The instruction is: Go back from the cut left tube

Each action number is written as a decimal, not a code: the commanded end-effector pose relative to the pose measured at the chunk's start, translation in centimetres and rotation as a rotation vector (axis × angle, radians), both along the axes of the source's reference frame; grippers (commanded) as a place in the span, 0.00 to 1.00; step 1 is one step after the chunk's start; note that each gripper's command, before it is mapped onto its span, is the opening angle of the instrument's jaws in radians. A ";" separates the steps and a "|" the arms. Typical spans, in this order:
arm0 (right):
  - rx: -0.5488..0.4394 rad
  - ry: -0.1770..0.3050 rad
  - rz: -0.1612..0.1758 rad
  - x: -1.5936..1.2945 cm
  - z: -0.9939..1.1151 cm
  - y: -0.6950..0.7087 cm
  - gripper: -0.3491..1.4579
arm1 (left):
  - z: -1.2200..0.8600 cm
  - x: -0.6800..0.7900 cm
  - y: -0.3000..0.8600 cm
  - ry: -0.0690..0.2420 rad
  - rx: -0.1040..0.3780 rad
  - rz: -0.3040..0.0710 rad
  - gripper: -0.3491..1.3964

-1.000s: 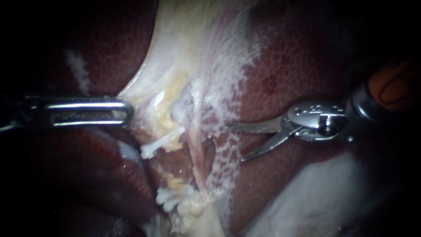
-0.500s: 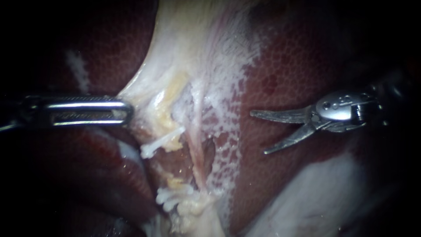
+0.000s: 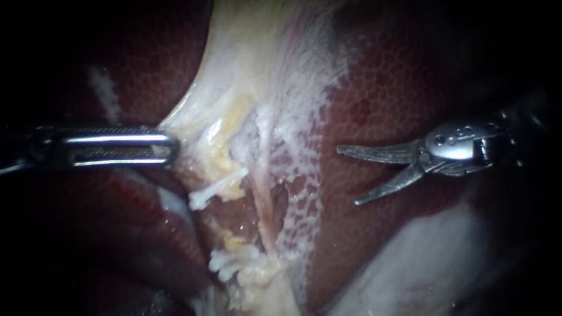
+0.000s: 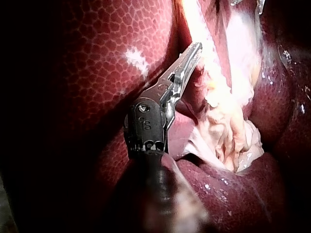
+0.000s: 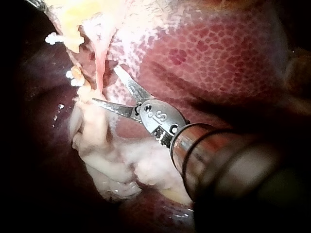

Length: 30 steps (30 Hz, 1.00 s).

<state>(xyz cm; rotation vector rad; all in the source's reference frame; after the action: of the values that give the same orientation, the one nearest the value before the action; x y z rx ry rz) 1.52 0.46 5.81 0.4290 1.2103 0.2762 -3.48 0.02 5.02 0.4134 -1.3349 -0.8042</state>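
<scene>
The cut left tube shows two ends, one above the other. The upper stump (image 3: 225, 182) carries a white clip (image 3: 200, 201); the lower stump (image 3: 246, 270) carries white clips (image 3: 225, 261). Beside them a pink uncut tube (image 3: 264, 202) runs down. My left instrument (image 3: 167, 147) is shut on the edge of the pale tissue (image 3: 246, 70) left of the stumps; the left wrist view shows its jaws (image 4: 194, 48) against that tissue. My right instrument (image 3: 347, 177) hangs over the liver (image 3: 398, 88) well right of the tubes, its curved blades open and empty, as the right wrist view (image 5: 105, 84) confirms.
Dark red liver surrounds the pale tissue on both sides. A whitish patch (image 3: 433, 263) lies below the right instrument. In the right wrist view, lumpy pale tissue (image 5: 126, 170) lies under the shaft.
My right instrument has drawn back to the right, away from the tubes, blades still open; most of that travel came in the first half second. The left instrument has held still.
</scene>
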 end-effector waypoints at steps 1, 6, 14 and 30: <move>-0.007 0.001 -0.002 0.00 0.00 0.00 0.86 | 0.03 -0.01 0.01 0.001 0.000 -0.001 0.00; -0.029 0.004 -0.008 0.00 0.00 0.00 0.89 | 0.22 -0.09 0.02 0.009 -0.004 0.000 0.00; -0.046 0.007 -0.013 -0.01 0.01 0.00 0.89 | 0.45 -0.30 0.00 0.018 -0.013 0.021 0.00; -0.057 0.007 -0.015 -0.05 0.02 0.02 0.90 | 0.61 -0.46 -0.03 0.026 -0.003 0.040 0.00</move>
<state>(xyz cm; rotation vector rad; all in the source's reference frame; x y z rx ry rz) 1.47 0.48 5.83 0.3896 1.2186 0.2265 -3.95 -0.01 5.63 0.4246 -1.2993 -0.7728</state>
